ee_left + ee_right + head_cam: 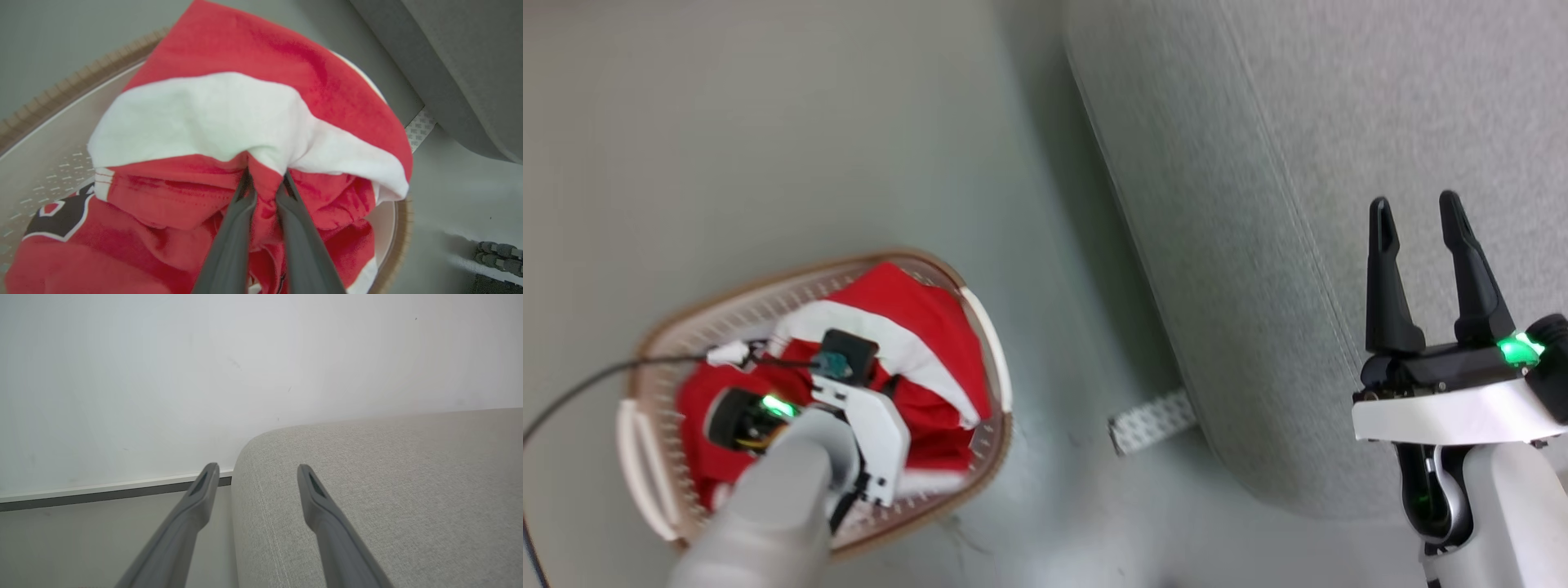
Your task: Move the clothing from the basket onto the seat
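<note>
Red clothing [923, 327] with a white band fills the cream basket [980, 310] on the floor at the lower left of the head view. My left arm reaches down into the basket. In the left wrist view my left gripper [264, 173] is shut on a fold of the red clothing [261, 53] just below its white band, with the basket [61, 134] wall behind. A black-and-white print shows at the lower left there. The grey seat [1339, 122] spreads across the upper right. My right gripper [1414, 211] hovers open over the seat [388, 490], nothing between its fingers.
A pale perforated strip [1152, 421] lies on the floor at the foot of the seat. A black cable [588, 384] runs from the left into the basket. A white wall and skirting [102, 490] stand behind the seat's end. Bare floor lies between basket and seat.
</note>
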You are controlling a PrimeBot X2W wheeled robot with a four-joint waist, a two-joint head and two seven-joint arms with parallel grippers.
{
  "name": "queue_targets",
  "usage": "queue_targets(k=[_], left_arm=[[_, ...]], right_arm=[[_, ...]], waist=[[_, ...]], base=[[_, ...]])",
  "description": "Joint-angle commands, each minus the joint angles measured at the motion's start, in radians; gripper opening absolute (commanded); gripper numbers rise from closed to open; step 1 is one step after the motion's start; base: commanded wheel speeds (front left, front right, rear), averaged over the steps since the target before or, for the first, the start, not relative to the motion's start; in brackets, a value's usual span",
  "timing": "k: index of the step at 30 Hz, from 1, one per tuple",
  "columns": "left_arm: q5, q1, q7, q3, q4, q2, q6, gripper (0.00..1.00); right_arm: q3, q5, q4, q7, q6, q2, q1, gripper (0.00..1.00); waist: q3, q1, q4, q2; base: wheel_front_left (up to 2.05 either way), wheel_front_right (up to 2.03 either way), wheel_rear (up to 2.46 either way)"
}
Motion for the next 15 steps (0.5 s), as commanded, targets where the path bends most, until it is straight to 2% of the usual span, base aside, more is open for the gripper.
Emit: queue_targets(k=[1,6,15], left_arm=[[-0.018,0.018,-0.012,0.000,-0.005,-0.006,0.002,0.00],[-0.086,0.070,-0.069,-0.010,-0.036,-0.036,0.002,0.00],[-0.207,0.141,-0.118,-0.050,-0.144,-0.051,0.002,0.00]], right_arm=[[-0.006,-0.009,0.005,0.000,-0.002,-0.003,0.012,1.00],[-0.007,-0.044,0.021,0.000,-0.002,-0.004,0.041,1.00],[-0.009,-0.070,0.054,0.000,-0.002,-0.004,0.100,1.00]], waist=[[-0.086,0.0000,0.056,0.0000],[-0.192,0.0000,0.107,0.0000],[-0.346,0.0000,0.187,0.0000]], base=[[0.00,0.00,0.00],[0.00,0.00,0.00],[0.00,0.00,0.00]])
